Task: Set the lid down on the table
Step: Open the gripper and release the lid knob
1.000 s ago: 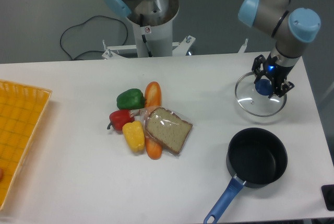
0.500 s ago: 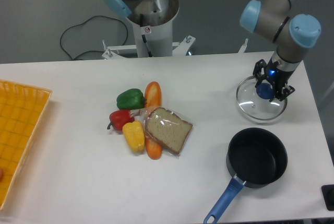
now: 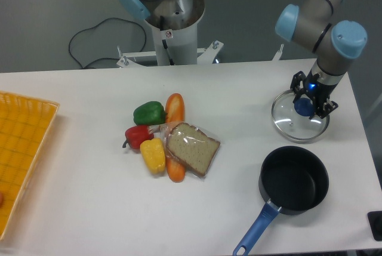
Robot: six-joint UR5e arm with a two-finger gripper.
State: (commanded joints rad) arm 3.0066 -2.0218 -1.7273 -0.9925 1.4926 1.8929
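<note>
One arm reaches in from your upper right, and its gripper (image 3: 308, 96) stands over the lid (image 3: 299, 119), its two black fingers (image 3: 296, 83) closed around the lid's blue centre knob (image 3: 304, 107). The lid, a clear glass disc with a thin metal rim, sits low at the far right of the white table (image 3: 89, 208); you cannot tell from this view whether its rim is touching the tabletop or held just above it. Just in front of the lid, apart from it, is a black saucepan (image 3: 293, 179) with a blue handle (image 3: 255, 231) pointing toward the near edge. Near the middle of the table is a tight cluster of food: a green pepper (image 3: 148, 113), a red pepper (image 3: 136, 136), a yellow pepper (image 3: 153, 156), one long orange carrot, and a slice of bread in clear wrap (image 3: 191, 148) lying across it. A yellow-orange mesh tray (image 3: 21, 154) lies at the left edge. Behind the table stands a second robot base (image 3: 170, 11) bearing a small red and white sticker (image 3: 168, 34), too small to read. A black cable (image 3: 95, 44) loops on the floor.
</note>
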